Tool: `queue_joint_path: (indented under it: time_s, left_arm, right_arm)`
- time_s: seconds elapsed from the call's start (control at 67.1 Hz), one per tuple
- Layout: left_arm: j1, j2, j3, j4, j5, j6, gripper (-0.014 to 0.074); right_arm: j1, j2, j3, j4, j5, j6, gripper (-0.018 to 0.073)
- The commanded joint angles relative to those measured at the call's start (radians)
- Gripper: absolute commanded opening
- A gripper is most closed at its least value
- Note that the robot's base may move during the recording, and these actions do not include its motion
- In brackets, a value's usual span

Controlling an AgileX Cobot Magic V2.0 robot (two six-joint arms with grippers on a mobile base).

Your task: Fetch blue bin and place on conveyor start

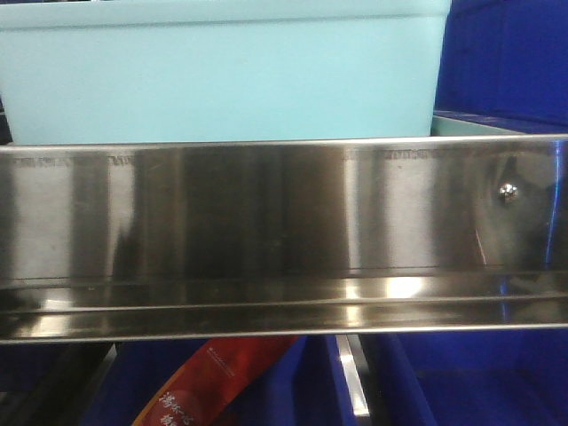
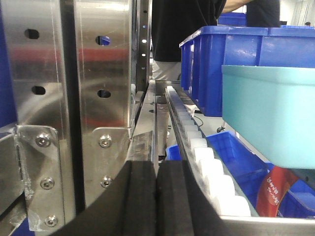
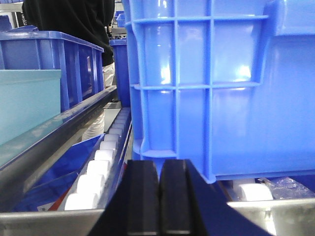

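Since the left claw (image 2: 157,196) and right claw (image 3: 158,196) sit clenched empty, open both before bracketing the turquoise bin (image 1: 222,71), seemingly shelved.

Nothing fully readable. The red packet (image 1: 222,382) at the bottom centre of the front view carries white Chinese characters running along its length plus a small line of white print, too blurred to make out; the same kind of red packet (image 2: 280,191) at the lower right of the left wrist view shows curved white print, also illegible. The steel panel (image 1: 266,222) has faint stamped-looking lettering along its top edge, upper left and upper right of the front view, too faint to read.
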Motion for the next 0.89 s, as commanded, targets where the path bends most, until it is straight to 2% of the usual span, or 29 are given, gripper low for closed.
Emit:
queue_joint_path:
  time_s: [0.0, 0.566, 0.879]
  left_arm:
    - [-0.007, -0.004, -0.003, -0.005, -0.015, 0.002, -0.0111]
    - [-0.007, -0.004, -0.003, -0.005, -0.044, 0.002, -0.0111]
    - [-0.007, -0.004, -0.003, -0.012, -0.155, 0.002, -0.0111]
  right_arm:
    - [0.001, -0.003, 0.000, 0.000, -0.021, -0.004, -0.0162]
    - [0.002, -0.003, 0.000, 0.000, -0.029, -0.004, -0.0162]
    - [0.002, -0.003, 0.000, 0.000, -0.095, -0.004, -0.0162]
